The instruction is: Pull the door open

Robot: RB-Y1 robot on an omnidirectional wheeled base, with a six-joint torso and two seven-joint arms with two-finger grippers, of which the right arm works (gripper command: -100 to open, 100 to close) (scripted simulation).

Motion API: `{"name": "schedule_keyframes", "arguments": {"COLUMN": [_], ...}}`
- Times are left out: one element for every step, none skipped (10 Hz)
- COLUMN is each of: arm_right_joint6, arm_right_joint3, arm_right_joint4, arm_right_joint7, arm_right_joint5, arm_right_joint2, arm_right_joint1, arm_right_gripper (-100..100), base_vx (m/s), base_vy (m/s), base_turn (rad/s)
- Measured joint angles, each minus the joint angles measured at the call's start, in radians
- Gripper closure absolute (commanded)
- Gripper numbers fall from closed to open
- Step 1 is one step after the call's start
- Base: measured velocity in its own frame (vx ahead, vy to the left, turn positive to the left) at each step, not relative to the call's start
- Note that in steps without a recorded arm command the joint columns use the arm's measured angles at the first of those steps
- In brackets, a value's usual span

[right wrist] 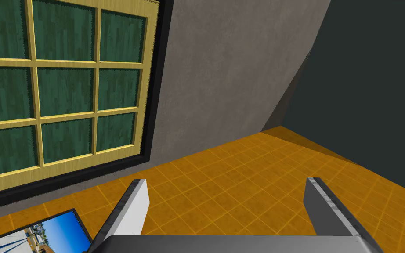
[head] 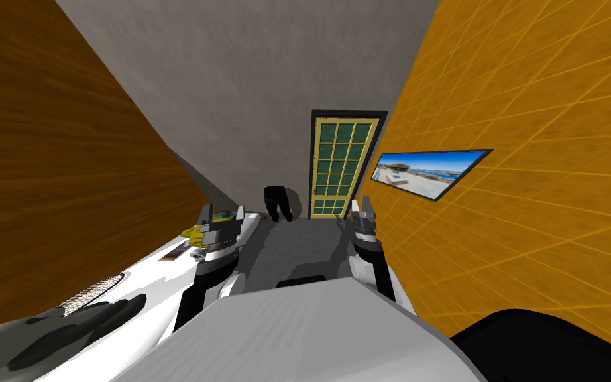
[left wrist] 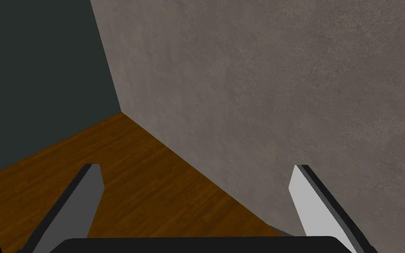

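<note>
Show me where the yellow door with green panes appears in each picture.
Head view: the door stands centre, in the far grey wall.
Left wrist view: aimed to the door's left, at the grey wall meeting a brown wood wall.
Right wrist view: the door lies beyond the open right end effector, next to the seaside picture.
Shared landmark: the seaside picture, right of the door in the head view.

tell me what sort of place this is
Likely a narrow, hallway-like room in a house: a yellow-framed door with green panes set in a grey end wall, a framed picture on the orange tiled wall, and a wood-panelled wall opposite.
</note>
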Motion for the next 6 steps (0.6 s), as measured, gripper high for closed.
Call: {"name": "schedule_keyframes", "arguments": {"arm_right_joint6": [-0.003, -0.004, -0.005, -0.009, -0.016, -0.021], "arm_right_joint3": [-0.004, -0.013, -0.017, -0.021, -0.021, -0.023], "arm_right_joint4": [0.021, 0.040, 0.053, 0.074, 0.095, 0.117], "arm_right_joint7": [0.011, 0.025, 0.038, 0.053, 0.071, 0.088], "arm_right_joint5": [0.003, 0.005, 0.009, 0.013, 0.019, 0.024], "arm_right_joint2": [-0.008, -0.019, -0.027, -0.034, -0.038, -0.042], "arm_right_joint1": [-0.008, -0.017, -0.020, -0.026, -0.030, -0.038], "arm_right_gripper": [-100, -100, -100, -100, -100, -100], "base_vx": [0.123, 0.134, 0.125, 0.125, 0.115, 0.105], "base_vy": [-0.013, -0.011, 0.000, 0.006, 0.001, 0.010], "base_turn": [-0.021, 0.000, 0.002, 0.000, -0.002, 0.002]}}
